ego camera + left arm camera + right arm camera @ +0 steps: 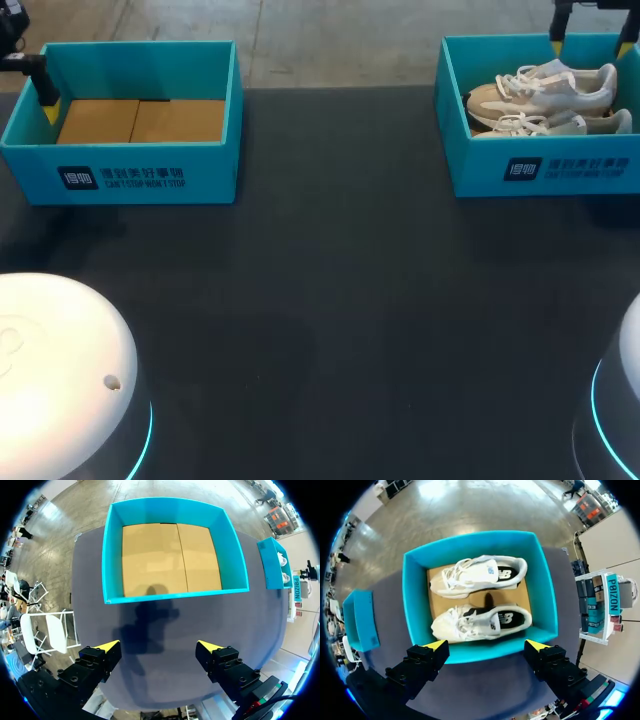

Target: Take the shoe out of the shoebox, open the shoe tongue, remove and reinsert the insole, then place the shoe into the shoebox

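Note:
Two white and beige shoes (545, 98) lie side by side on their soles in the teal shoebox (545, 170) at the table's far right. In the right wrist view one shoe (480, 574) is farther from the gripper and the other shoe (481, 622) nearer, inside the shoebox (415, 600). My right gripper (486, 646) hangs open above the box, holding nothing; its yellow tips show in the head view at the right gripper (592, 42). My left gripper (159, 646) is open and empty above bare table, short of the second teal box (170, 504).
The second teal box (130, 160) at the far left holds only a brown cardboard floor (140, 120). The dark table (330, 300) spreads between the two boxes. The white arm bases (60, 370) stand at the near corners.

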`<action>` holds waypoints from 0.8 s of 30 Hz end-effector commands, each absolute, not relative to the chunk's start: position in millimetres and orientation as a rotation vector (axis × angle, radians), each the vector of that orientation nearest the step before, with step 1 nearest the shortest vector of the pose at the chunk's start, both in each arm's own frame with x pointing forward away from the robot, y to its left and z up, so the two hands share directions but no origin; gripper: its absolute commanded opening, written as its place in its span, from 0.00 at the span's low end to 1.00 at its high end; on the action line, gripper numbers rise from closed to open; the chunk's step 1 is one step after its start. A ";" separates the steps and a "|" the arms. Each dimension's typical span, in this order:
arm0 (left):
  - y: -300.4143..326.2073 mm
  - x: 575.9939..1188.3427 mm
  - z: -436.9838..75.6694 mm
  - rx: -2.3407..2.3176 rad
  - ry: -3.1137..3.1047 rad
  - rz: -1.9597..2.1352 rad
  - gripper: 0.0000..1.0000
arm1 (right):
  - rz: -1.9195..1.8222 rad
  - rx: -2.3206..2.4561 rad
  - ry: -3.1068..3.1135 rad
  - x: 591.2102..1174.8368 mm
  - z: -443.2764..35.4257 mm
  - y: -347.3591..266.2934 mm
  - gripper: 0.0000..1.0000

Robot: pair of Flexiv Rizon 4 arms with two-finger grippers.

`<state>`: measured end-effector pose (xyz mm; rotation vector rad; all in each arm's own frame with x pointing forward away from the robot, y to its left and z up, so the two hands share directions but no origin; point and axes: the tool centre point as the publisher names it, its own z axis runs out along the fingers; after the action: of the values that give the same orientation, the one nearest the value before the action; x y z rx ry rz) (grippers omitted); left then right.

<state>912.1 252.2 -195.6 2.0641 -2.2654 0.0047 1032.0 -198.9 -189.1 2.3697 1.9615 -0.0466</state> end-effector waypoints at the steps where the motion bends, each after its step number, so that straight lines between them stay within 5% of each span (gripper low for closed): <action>1: 252.3 910.5 -195.2 2.065 -2.267 0.005 1.00 | 0.032 2.328 1.928 998.0 -181.8 -183.8 1.00; 24: 252.3 910.5 -195.2 2.065 -2.267 0.005 1.00 | -0.033 2.359 1.917 941.1 -171.0 -158.3 1.00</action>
<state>912.1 252.2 -195.6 2.0641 -2.2653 0.0046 945.0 -157.7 -169.7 2.3677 1.9252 -0.0569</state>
